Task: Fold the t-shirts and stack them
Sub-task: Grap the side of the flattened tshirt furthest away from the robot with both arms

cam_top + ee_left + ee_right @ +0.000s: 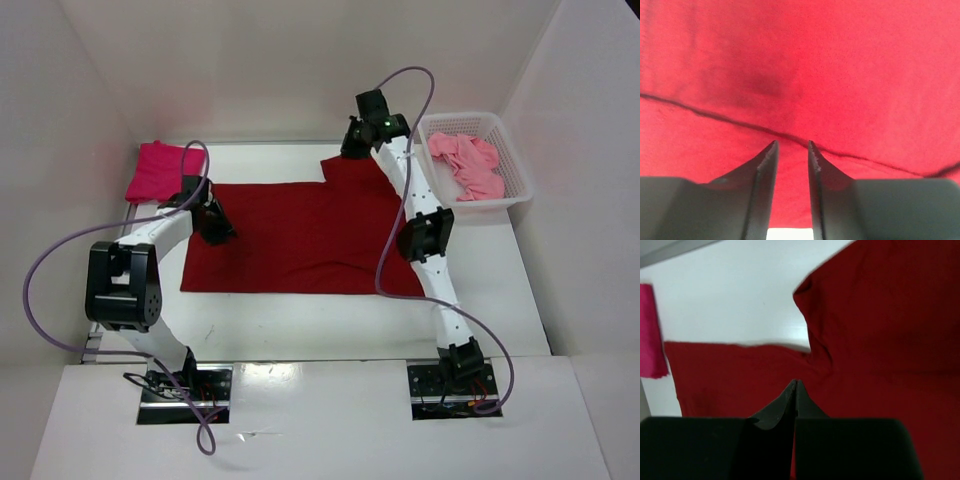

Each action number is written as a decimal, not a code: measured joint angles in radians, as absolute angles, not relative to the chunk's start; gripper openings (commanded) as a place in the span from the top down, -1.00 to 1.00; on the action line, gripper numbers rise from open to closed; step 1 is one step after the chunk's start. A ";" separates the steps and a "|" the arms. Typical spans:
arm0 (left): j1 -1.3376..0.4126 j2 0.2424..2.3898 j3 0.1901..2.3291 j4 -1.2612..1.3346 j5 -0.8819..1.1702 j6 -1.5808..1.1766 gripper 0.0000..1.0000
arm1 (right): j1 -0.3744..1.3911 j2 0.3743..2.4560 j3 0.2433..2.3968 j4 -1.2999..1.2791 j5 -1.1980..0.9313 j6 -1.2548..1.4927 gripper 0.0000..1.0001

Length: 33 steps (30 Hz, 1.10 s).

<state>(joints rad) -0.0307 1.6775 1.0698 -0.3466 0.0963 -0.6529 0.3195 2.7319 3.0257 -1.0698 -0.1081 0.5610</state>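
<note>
A dark red t-shirt lies spread flat in the middle of the table. A crimson-pink t-shirt lies folded at the far left. A light pink t-shirt lies crumpled in the white basket. My left gripper is low over the dark red shirt's left part; in the left wrist view its jaws stand a little apart with the red cloth and a hem line close beneath. My right gripper hangs above the shirt's far sleeve, jaws shut, with no cloth showing between them.
The white mesh basket stands at the far right against the wall. White walls close in the table on three sides. The crimson-pink shirt's edge also shows in the right wrist view. Bare white table runs along the near side.
</note>
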 measured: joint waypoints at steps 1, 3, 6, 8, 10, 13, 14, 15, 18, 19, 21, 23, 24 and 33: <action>-0.036 1.671 1.070 -0.352 0.099 -0.650 0.31 | 0.321 2.692 2.981 -1.087 -0.099 0.556 0.99; -0.053 1.651 1.070 -0.366 0.107 -0.632 0.35 | 0.326 2.585 2.868 -1.112 -0.080 0.546 0.99; -0.085 1.609 1.071 -0.391 0.124 -0.607 0.35 | 0.338 2.284 2.473 -1.026 -0.052 0.518 0.85; -0.112 1.580 1.074 -0.408 0.134 -0.597 0.35 | 0.339 1.996 2.062 -0.865 -0.052 0.517 0.78; -0.144 1.557 1.076 -0.421 0.142 -0.582 0.35 | 0.331 1.702 1.705 -0.777 -0.077 0.536 0.72; -0.204 1.534 1.070 -0.437 0.156 -0.576 0.35 | 0.290 1.390 1.382 -0.718 -0.098 0.570 0.54; -0.226 1.528 1.061 -0.439 0.160 -0.576 0.35 | 0.278 1.318 1.305 -0.696 -0.103 0.583 0.48; -0.249 1.523 1.050 -0.442 0.162 -0.576 0.35 | 0.274 1.266 1.226 -0.665 -0.111 0.600 0.37; -0.308 1.513 1.006 -0.452 0.167 -0.579 0.35 | 0.278 1.214 1.012 -0.595 -0.149 0.655 0.27; -0.321 1.509 0.986 -0.456 0.168 -0.580 0.35 | 0.284 1.229 0.942 -0.563 -0.160 0.674 0.22; -0.327 1.507 0.955 -0.468 0.169 -0.580 0.35 | 0.286 1.270 0.837 -0.545 -0.172 0.713 0.17; -0.326 1.507 0.931 -0.476 0.167 -0.583 0.35 | 0.286 1.303 0.768 -0.532 -0.178 0.741 0.10; -0.326 1.504 0.922 -0.480 0.165 -0.584 0.35 | 0.286 1.317 0.754 -0.525 -0.179 0.751 0.10; -0.323 1.455 0.892 -0.473 0.161 -0.604 0.33 | 0.297 1.446 0.742 -0.317 -0.197 0.788 0.05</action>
